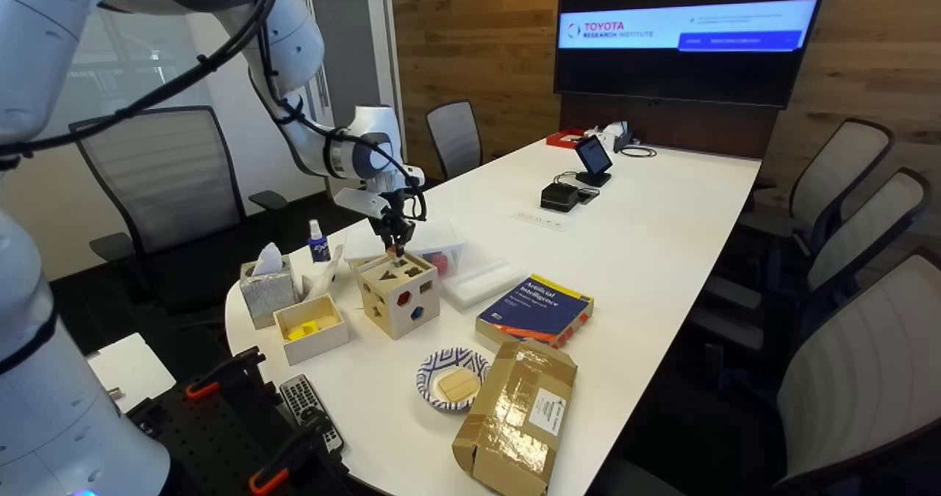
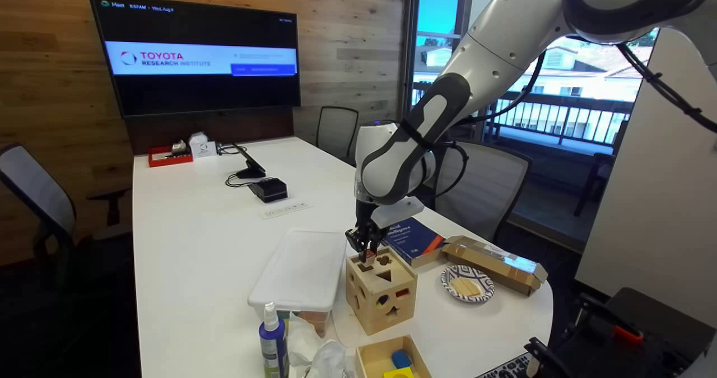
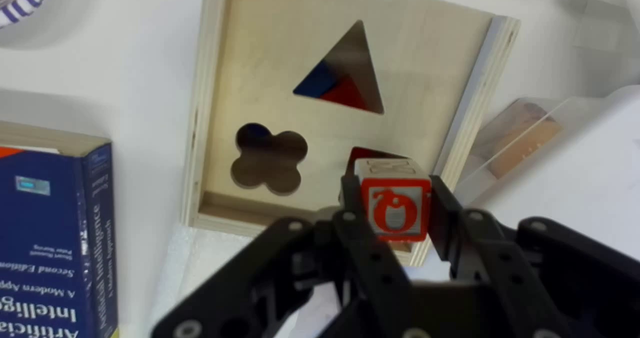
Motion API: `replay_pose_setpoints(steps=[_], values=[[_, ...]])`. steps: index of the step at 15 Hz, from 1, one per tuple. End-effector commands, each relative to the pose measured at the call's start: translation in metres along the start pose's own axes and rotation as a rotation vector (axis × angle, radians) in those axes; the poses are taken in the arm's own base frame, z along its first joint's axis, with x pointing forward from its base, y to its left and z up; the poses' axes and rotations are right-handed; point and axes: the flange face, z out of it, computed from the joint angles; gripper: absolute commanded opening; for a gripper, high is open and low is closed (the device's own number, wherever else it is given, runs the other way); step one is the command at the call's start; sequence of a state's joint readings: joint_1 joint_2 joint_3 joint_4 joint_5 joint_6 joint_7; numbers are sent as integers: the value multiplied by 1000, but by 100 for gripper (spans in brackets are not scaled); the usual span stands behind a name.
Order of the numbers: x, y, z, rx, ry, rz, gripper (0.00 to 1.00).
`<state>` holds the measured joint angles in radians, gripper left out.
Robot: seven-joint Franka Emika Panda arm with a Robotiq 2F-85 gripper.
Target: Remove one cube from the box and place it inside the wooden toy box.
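My fingers are closed to the width of the lettered cube, one on either flank, so I have it firmly as far as I can judge. It hangs over the top of the wooden toy box, partly hiding a straight-edged hole; I can't tell whether cube and wood touch. The hole's edge runs slantwise to the cube, so I'd twist slightly to square the two, shift until no corner overlaps, then lower gently. If it catches, I'd lift and re-centre rather than push, since the toy box might slide. I'd release only once the cube has clearly entered the opening.

Near the toy box, on the white desk, stands the low open box, which I take for the task's box; a blue piece and a yellow piece lie in it. A lidded clear bin is just beside the toy box, so I'd keep off it while lining up. A blue-covered book and a patterned plate come next, with a carton just beside the plate. Farther down the desk I see a tilted tablet, and beyond it a big screen on a plank wall, with mesh chairs along the sides.
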<state>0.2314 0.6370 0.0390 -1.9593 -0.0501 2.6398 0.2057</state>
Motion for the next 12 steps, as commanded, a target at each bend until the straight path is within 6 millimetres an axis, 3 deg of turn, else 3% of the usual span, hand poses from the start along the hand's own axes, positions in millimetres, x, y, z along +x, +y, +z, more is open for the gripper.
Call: replay_pose_setpoints(steps=[1, 12], values=[[4, -1, 0, 9, -1, 93, 9], [10, 2, 12, 9, -23, 171, 9]])
